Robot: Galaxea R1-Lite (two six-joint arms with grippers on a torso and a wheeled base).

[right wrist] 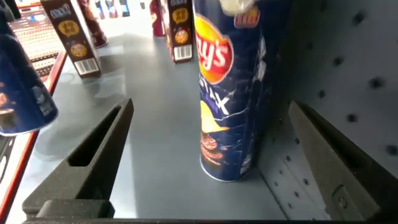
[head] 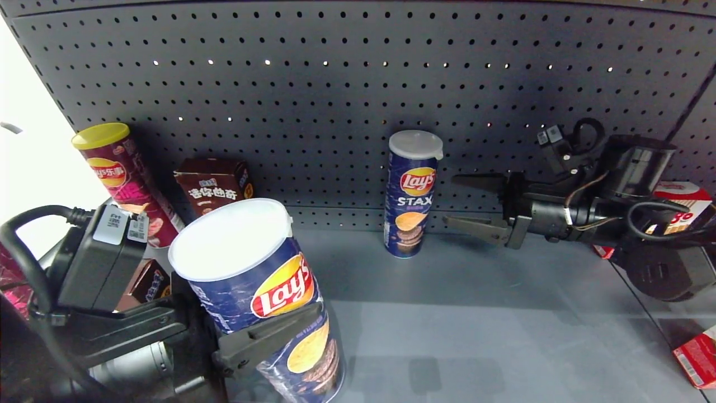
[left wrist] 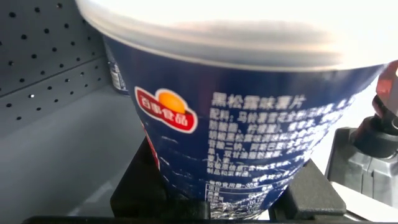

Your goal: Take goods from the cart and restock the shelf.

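A blue chip can [head: 410, 193] with a white lid stands upright on the grey shelf [head: 475, 313], close to the pegboard back wall. My right gripper [head: 467, 204] is open just to its right, level with its middle, with nothing between the fingers; from the right wrist, that blue chip can [right wrist: 230, 87] stands a short way beyond the open fingertips. My left gripper [head: 263, 336] is shut on a second blue chip can [head: 263, 291], held tilted above the shelf's front left. From the left wrist, the held blue chip can [left wrist: 242, 112] sits between the black pads.
A maroon chip can [head: 126, 179] with a yellow lid and a brown box [head: 215, 190] stand at the back left. Red and white boxes [head: 685, 207] sit at the far right, one red box [head: 696, 355] near the front right edge. The perforated back wall [head: 358, 84] bounds the shelf.
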